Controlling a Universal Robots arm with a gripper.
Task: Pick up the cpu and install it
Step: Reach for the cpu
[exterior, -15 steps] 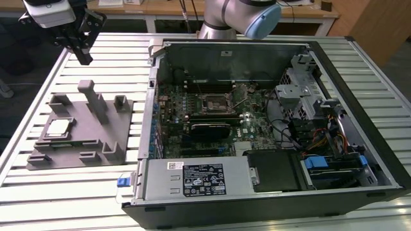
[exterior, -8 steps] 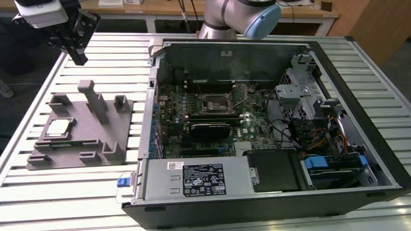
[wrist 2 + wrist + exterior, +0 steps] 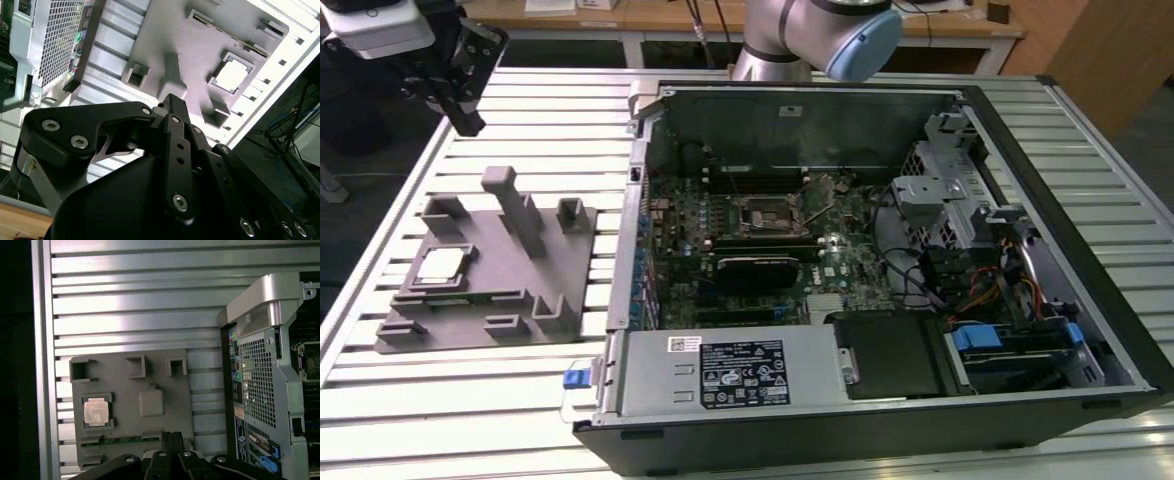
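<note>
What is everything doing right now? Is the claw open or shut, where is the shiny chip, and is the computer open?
gripper: shut, holding nothing, up in the air near the tray.
cpu: lying flat in its pocket on the tray, not picked up.
grey tray: flat on the table beside the computer.
computer case: on its side, cover off, insides showing.
motherboard socket: no shiny chip seen in it.

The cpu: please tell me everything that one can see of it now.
The cpu is a small flat square chip, shiny silver metal on top with a thin pale rim. It lies flat in a square recess of the grey tray, toward the exterior view's left. Only the tray touches it; the gripper is apart from it.
</note>
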